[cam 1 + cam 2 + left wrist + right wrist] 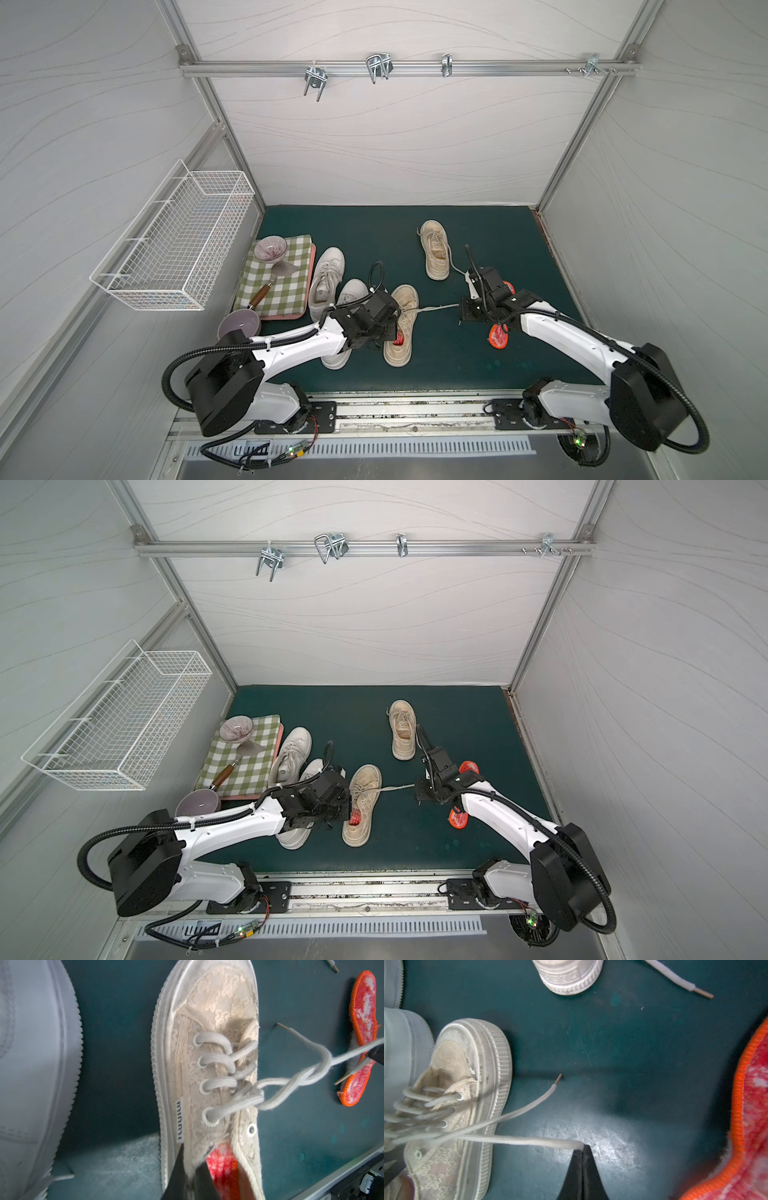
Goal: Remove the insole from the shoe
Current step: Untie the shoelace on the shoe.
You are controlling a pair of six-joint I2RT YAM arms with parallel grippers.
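Inside beige shoe (pixel 216 1022), red-white mottled insole (pixel 222 1165), left claw (pixel 193 1161) clamping shoe's rim, right claw (pixel 584 1148) pinching shoelace (pixel 519 1139)

Far half of mat (pixel 365 232) open only around far beige shoe. Lace (pixel 436 308) pulled taut btwn near beige shoe (pixel 401 328) and R gripper (pixel 584 1147), bars the mid lane. Only a narrow strip btwn that shoe and white shoes (pixel 332 282). L side blocked by checked cloth (pixel 286 282). Far beige shoe (pixel 434 249) + loose insole (pixel 498 337) crowd R side. Front strip of mat by the shoe's heel free.
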